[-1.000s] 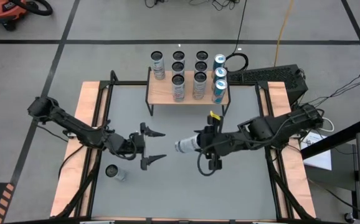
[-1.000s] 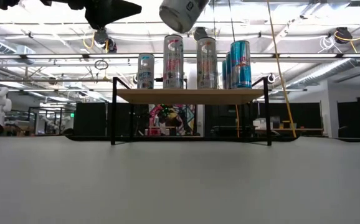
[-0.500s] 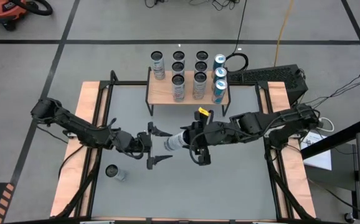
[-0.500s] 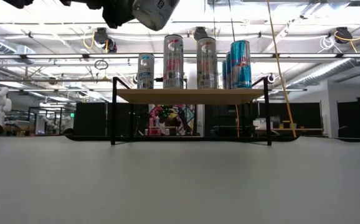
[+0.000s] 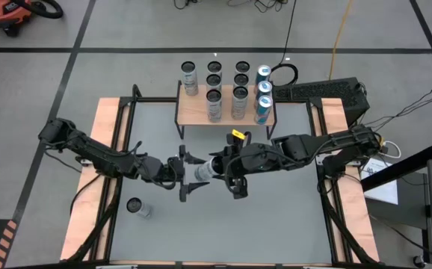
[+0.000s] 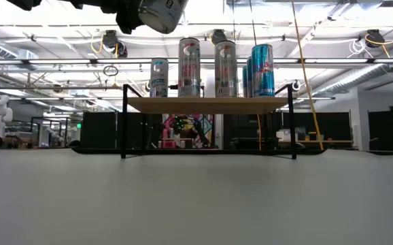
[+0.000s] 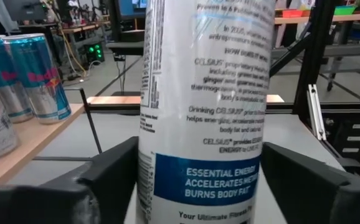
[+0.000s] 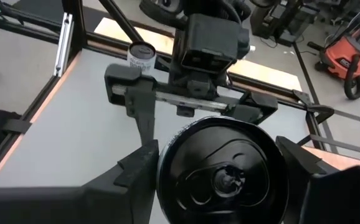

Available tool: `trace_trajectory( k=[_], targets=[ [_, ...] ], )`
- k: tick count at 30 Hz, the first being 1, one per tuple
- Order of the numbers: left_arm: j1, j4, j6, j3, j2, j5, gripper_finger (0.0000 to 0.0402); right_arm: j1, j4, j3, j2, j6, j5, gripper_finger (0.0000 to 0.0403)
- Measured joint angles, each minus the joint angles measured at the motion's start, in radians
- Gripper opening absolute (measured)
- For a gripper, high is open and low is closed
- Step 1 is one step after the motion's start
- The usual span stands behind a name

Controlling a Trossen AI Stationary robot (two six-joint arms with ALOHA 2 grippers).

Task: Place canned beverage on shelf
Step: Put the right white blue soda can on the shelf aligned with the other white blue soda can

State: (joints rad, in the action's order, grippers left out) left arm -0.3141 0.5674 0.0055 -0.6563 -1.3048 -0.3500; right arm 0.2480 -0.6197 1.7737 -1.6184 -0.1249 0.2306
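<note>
Orange shop vac (image 5: pixel 7 15) on the floor far corner, black keyboard (image 5: pixel 322 91) past the table edge (yellow cable (image 5: pixel 341 30) running nearby).

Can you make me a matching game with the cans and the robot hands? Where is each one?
Things:
1. white can
2. small can
3. teal cans
4. left gripper

Places or states:
A. standing on the shelf
B. held in the air by the right gripper
C. fingers on both sides of the white can, not yet closed on it
D. alone on the table near the left arm

Pairs: 1-B, 2-D, 3-A, 4-C
</note>
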Motion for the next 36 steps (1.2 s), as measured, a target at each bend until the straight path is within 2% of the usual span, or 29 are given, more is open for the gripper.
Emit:
trace_trajectory(
  k=[6,9,17,28,36],
  targets=[
    [0.000,-0.004,0.003,0.000,0.000,-0.003,0.0254,0.000,0.016,0.000,0.000,0.004,-0.005,0.0201],
    [0.000,0.000,0.003,0.000,0.000,-0.003,0.0235,0.000,0.021,0.000,0.000,0.004,-0.004,0.0201],
    [0.000,0.007,0.009,0.000,0.000,0.008,0.0243,0.003,0.026,0.000,0.000,-0.012,-0.008,0.0212],
    [0.000,0.052,0.005,0.001,0.014,0.242,0.0246,0.022,0.003,-0.006,0.001,-0.043,-0.193,0.0295],
    [0.000,0.050,0.027,0.002,0.020,0.377,0.0246,0.022,0.279,-0.138,0.002,-0.101,-0.349,0.0301]
  ],
)
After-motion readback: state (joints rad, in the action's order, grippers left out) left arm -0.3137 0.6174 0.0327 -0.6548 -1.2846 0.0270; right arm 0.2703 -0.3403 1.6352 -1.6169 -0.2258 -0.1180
